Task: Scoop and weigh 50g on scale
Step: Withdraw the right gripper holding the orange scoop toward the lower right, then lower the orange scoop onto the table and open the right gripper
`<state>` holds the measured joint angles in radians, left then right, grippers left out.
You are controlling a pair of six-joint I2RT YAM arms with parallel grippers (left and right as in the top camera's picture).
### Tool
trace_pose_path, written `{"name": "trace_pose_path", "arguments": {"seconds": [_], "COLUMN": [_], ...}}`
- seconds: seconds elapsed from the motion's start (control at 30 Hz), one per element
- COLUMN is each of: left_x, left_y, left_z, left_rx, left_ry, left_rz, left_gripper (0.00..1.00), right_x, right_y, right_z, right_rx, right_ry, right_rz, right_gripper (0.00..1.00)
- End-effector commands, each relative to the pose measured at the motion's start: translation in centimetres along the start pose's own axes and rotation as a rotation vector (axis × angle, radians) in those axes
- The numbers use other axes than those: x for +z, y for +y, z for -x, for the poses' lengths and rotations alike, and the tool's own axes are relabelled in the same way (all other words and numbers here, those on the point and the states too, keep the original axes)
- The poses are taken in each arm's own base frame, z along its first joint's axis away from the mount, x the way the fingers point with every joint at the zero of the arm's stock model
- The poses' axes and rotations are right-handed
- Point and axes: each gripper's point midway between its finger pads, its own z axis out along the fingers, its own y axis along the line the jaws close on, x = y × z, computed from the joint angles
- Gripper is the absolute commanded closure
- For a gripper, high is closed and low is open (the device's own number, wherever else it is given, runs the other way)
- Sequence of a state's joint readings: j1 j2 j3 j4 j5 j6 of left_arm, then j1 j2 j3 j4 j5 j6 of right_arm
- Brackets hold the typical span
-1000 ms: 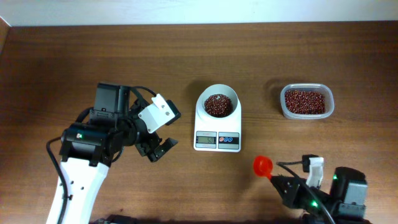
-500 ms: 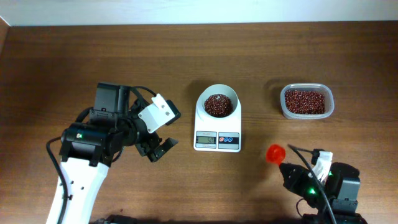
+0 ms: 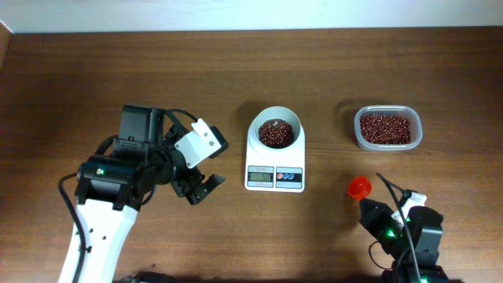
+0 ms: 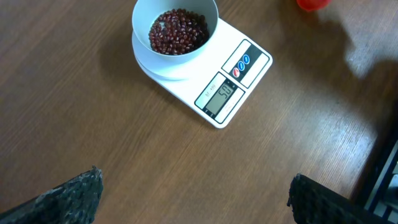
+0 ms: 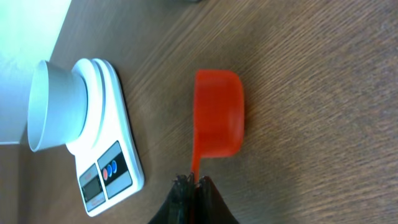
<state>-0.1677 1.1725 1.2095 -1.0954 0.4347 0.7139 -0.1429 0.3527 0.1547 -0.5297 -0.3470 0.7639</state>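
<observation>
The white scale (image 3: 275, 178) stands mid-table, and the round bowl (image 3: 275, 130) on top of it holds red beans. In the left wrist view the scale (image 4: 233, 87) lies ahead, its display lit. My left gripper (image 3: 200, 187) hovers left of the scale, jaws wide open over bare wood (image 4: 195, 177). My right gripper (image 3: 371, 207) is at the front right, shut on the thin handle of a red scoop (image 3: 359, 187). In the right wrist view the scoop (image 5: 217, 121) sticks out from the closed gripper (image 5: 194, 182) just above the table, right of the scale (image 5: 106, 168). Whether the scoop holds beans I cannot tell.
A clear plastic tub of red beans (image 3: 387, 128) sits at the back right, beyond the scoop. The left arm's white and black body (image 3: 110, 181) fills the front left. A pale wall runs along the table's far edge.
My right arm has carried the red scoop to the right and slightly away from the front edge. The left arm and the scale have not moved.
</observation>
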Motion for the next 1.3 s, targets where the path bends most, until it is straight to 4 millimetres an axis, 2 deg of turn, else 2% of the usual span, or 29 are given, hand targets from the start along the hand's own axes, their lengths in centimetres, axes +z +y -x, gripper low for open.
{"name": "trace_pose_path", "arguments": {"seconds": [0.0, 0.07, 0.13, 0.17, 0.3, 0.83, 1.07, 1.1, 1.2, 1.23, 1.27], "left_x": [-0.4, -0.4, -0.4, -0.4, -0.4, -0.4, -0.4, -0.4, -0.4, -0.4, -0.4], "left_y": [0.2, 0.1, 0.2, 0.2, 0.2, 0.2, 0.2, 0.2, 0.2, 0.2, 0.2], "left_z": [0.5, 0.6, 0.5, 0.5, 0.5, 0.5, 0.5, 0.5, 0.5, 0.5, 0.5], "left_rx": [-0.007, -0.007, -0.007, -0.007, -0.007, -0.007, -0.007, -0.007, -0.007, -0.007, -0.007], "left_ry": [-0.019, -0.019, -0.019, -0.019, -0.019, -0.019, -0.019, -0.019, -0.019, -0.019, -0.019], "left_rz": [0.002, 0.001, 0.002, 0.002, 0.002, 0.002, 0.002, 0.002, 0.002, 0.002, 0.002], "left_gripper": [0.01, 0.01, 0.01, 0.01, 0.01, 0.01, 0.01, 0.01, 0.01, 0.01, 0.01], "right_x": [0.1, 0.1, 0.1, 0.1, 0.1, 0.1, -0.1, -0.1, -0.1, -0.1, -0.1], "right_y": [-0.7, -0.9, -0.9, -0.8, -0.1, -0.1, -2.3, -2.5, -2.6, -2.6, -2.6], "right_z": [0.3, 0.5, 0.4, 0.4, -0.1, -0.1, 1.8, 1.9, 1.8, 1.9, 1.9], "right_rx": [0.016, 0.016, 0.017, 0.017, 0.016, 0.015, 0.017, 0.017, 0.018, 0.018, 0.018], "right_ry": [-0.021, -0.031, -0.031, -0.028, 0.005, 0.004, -0.108, -0.119, -0.115, -0.117, -0.117], "right_rz": [-0.03, -0.04, -0.041, -0.038, 0.002, 0.001, -0.122, -0.134, -0.138, -0.141, -0.141], "right_gripper": [0.81, 0.55, 0.37, 0.01, 0.01, 0.01, 0.0, 0.16, 0.47, 0.39, 0.1]}}
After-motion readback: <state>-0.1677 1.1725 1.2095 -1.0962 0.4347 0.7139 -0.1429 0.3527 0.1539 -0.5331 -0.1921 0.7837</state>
